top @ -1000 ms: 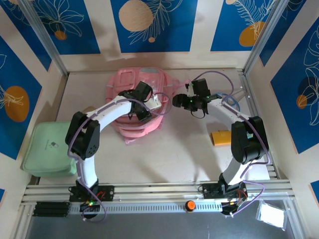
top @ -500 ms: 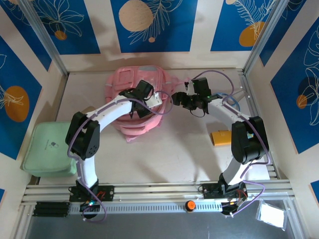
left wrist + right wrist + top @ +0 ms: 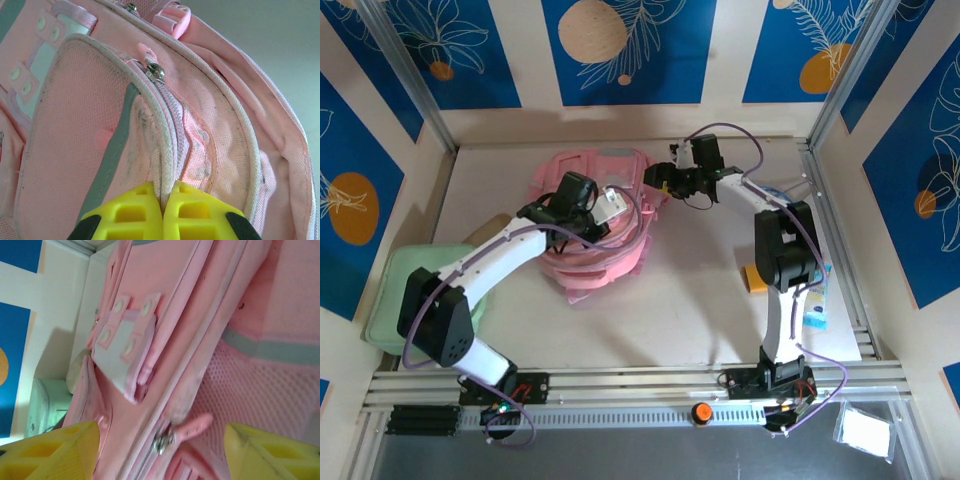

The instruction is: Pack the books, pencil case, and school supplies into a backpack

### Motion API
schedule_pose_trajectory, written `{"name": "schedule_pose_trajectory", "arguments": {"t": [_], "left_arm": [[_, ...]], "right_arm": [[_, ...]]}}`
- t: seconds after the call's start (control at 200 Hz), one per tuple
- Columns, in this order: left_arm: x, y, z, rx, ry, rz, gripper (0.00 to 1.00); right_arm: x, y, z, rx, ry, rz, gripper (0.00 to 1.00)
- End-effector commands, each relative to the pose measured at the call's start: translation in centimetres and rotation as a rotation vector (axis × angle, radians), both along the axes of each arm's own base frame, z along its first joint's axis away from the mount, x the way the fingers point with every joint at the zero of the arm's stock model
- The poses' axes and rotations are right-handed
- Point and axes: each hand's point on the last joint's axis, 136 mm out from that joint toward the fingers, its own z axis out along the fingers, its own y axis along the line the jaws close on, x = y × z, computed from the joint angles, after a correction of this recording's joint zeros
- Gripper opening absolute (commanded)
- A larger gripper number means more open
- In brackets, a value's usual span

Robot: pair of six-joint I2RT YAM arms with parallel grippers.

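— What are the fingers doing right now?

— The yellow fingers [image 3: 132, 217] of the left gripper [image 3: 163, 202] are pressing tight together, pinching the zip seam of the pink fabric backpack [image 3: 588, 265]. A second ago they were standing apart, so this hold is brand new.

— And the other side?

— The right gripper [image 3: 160, 441] is hanging with its fingers wide apart, holding nothing and straddling a metal zip slider with a pink tab [image 3: 179, 432]. It has been travelling from the backpack's right side toward the far edge of the tabletop [image 3: 680, 300].

— Meaning what for the packing?

— I'm reading it as one arm anchoring the bag while the other is lining up to draw the zip. The backpack is lying toward the far edge, left of the middle, and looking zipped as far as I can tell, so filling it is not yet starting.

— What's hard to make out?

— How much fabric the left pads are biting, since they're covering it. A tan oblong soft item [image 3: 492, 226], maybe the pencil case, is peeking from under the left arm near the left edge. The right arm is half covering a flat yellow-orange piece [image 3: 749, 278] by the right edge, and I can't call it a book.
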Motion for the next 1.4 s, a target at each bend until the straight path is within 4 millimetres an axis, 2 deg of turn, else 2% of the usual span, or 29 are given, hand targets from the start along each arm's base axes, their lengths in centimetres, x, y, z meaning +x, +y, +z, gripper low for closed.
{"name": "schedule_pose_trajectory", "arguments": {"t": [0.0,0.145,0.315,0.465,0.555,0.64,0.745,0.84,1.08,1.255,1.395], "left_arm": [[1.0,-0.7,3.7,-0.136,-0.092,0.015,0.00],[1.3,-0.2,3.7,-0.156,-0.091,0.039,0.00],[1.3,0.0,3.2,-0.175,-0.075,0.048,0.00],[1.3,0.2,2.8,-0.178,-0.062,0.051,0.00],[1.2,0.4,2.5,-0.174,-0.050,0.052,0.00],[1.1,0.5,2.3,-0.170,-0.044,0.051,0.00],[1.1,0.7,2.3,-0.172,-0.044,0.054,0.00],[1.1,0.9,2.3,-0.174,-0.044,0.061,0.00],[1.0,1.0,2.0,-0.177,-0.033,0.060,0.00],[0.6,0.7,2.1,-0.194,-0.024,0.039,0.00],[0.2,0.3,2.2,-0.213,-0.014,0.011,0.00]], "right_arm": [[-0.7,2.2,-0.1,0.057,0.044,0.096,0.67],[-1.8,3.5,-1.8,0.061,0.081,0.161,0.68],[-3.3,5.0,-1.7,0.132,0.114,0.267,0.71],[-3.9,5.1,-1.8,0.135,0.128,0.297,0.70],[-4.0,4.7,-1.3,0.146,0.101,0.299,0.69],[-4.2,4.2,0.1,0.189,0.061,0.307,0.67],[-4.8,3.7,1.8,0.252,0.023,0.340,0.62],[-5.6,3.7,2.4,0.265,0.005,0.366,0.58],[-6.1,2.9,1.8,0.259,-0.008,0.346,0.43],[-4.9,2.5,1.0,0.208,-0.029,0.290,0.34],[-4.0,2.5,0.4,0.151,-0.053,0.276,0.31]]}}
